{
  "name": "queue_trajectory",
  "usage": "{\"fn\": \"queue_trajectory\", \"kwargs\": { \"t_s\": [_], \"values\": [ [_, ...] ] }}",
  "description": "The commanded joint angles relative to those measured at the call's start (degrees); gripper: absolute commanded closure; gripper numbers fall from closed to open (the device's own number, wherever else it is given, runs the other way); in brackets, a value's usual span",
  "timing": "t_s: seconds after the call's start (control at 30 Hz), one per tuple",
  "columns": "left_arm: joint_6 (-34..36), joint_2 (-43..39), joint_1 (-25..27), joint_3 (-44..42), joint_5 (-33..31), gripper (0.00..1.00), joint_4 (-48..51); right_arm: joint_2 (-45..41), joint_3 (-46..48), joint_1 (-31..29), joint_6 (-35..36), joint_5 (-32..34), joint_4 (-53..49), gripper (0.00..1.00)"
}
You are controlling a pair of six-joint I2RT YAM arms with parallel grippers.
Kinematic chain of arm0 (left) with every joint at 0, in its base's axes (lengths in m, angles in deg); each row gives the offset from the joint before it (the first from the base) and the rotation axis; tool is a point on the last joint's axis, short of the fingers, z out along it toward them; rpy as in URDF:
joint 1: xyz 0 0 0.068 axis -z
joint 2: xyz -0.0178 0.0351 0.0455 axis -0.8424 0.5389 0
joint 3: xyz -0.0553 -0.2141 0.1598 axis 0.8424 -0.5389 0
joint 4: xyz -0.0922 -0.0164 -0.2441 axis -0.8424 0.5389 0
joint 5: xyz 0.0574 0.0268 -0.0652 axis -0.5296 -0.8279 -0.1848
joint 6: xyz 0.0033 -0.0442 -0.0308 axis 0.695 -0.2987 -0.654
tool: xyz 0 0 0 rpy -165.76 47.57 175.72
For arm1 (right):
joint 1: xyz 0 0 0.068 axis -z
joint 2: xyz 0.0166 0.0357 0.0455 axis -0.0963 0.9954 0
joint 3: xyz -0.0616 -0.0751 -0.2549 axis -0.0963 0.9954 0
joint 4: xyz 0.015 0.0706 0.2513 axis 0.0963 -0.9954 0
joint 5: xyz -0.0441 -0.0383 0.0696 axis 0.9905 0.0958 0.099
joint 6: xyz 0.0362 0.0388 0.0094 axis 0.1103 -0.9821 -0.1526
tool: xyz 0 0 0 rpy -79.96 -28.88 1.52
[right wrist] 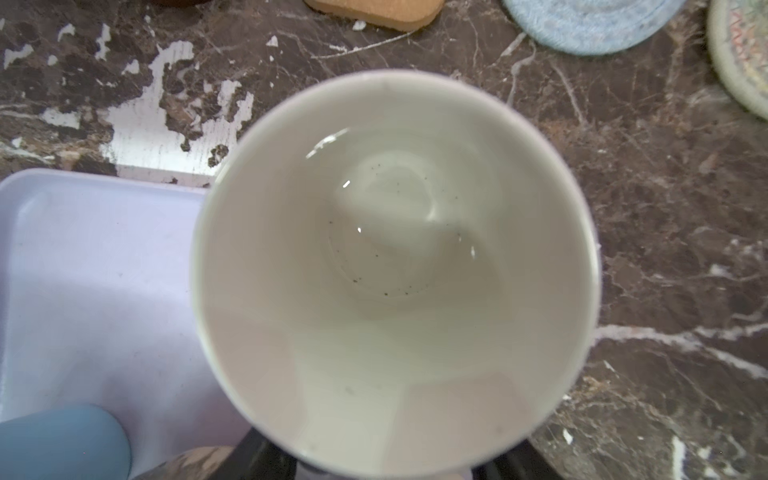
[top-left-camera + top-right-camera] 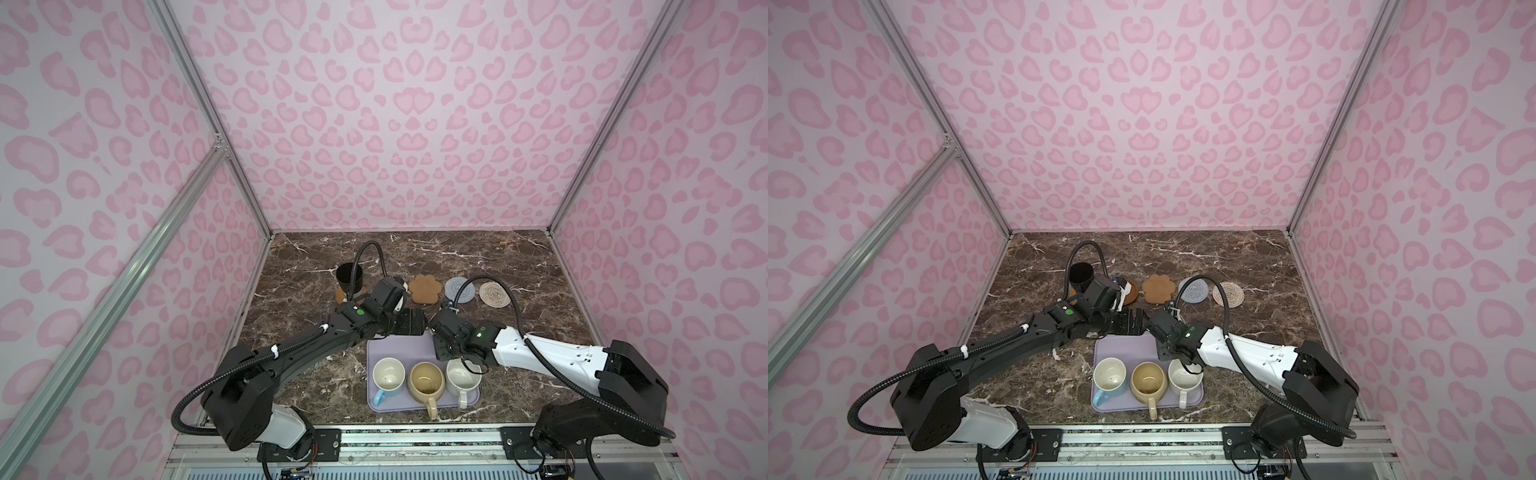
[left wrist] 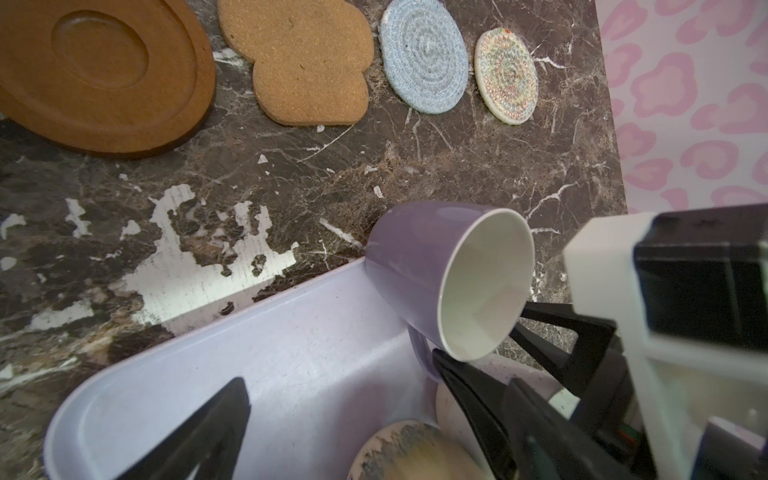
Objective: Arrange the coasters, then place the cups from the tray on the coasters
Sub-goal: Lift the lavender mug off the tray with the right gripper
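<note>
Lavender cup fills the right wrist view, white inside facing the lens, at the far right corner of the tray. Whether it stands there or hangs just above the rim I cannot tell. The right tool is over it, black fingers on either side of the handle side under the rim. Whether they clench the lavender cup or only flank it I cannot tell. The left tool hangs released, fingers spread, over the tray's bare far half, just beside the right tool.

Three cups stand in a row on the tray's near half: blue cup, yellow cup and speckled cup, handles toward the near edge. The speckled cup sits partly under the right wrist.

Beyond the tray the coasters lie in a row on the surface. At the left end the black cup stands on the rattan coaster. Next comes the brown coaster, mostly covered by the left wrist in both top views. The paw coaster, grey coaster and cream coaster follow, each apart from the next. The right arm's cable loops across the grey coaster in both top views, and the left arm's cable arcs past the black cup.
</note>
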Motion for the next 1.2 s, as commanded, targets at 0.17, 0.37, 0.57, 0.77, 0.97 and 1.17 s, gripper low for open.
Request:
{"fn": "queue_trajectory", "kwargs": {
  "t_s": [0.17,0.37,0.57,0.77,0.97,1.17],
  "values": [
    [0.32,0.28,-0.02,1.07,-0.25,0.03,-0.54,0.28,0.48,0.04,-0.25,2.22,1.77,0.51],
    [0.50,0.20,-0.04,1.12,-0.59,0.03,-0.26,0.80,0.36,0.15,0.20,2.60,2.63,0.63],
    [0.68,-0.01,0.01,1.24,-1.15,0.03,0.09,1.71,0.40,0.31,1.16,1.98,3.51,0.80],
    [0.96,-0.03,-0.02,1.33,-1.58,0.03,0.35,1.06,0.81,0.39,1.83,2.56,4.19,1.00],
    [0.24,-0.96,-0.03,0.90,-3.18,0.03,0.15,-1.31,2.27,0.35,3.64,3.20,6.64,1.00],
    [-2.08,-3.33,-0.02,0.16,-4.22,0.03,-1.07,-5.37,3.12,0.18,4.68,3.73,8.14,1.00]
  ]
}}
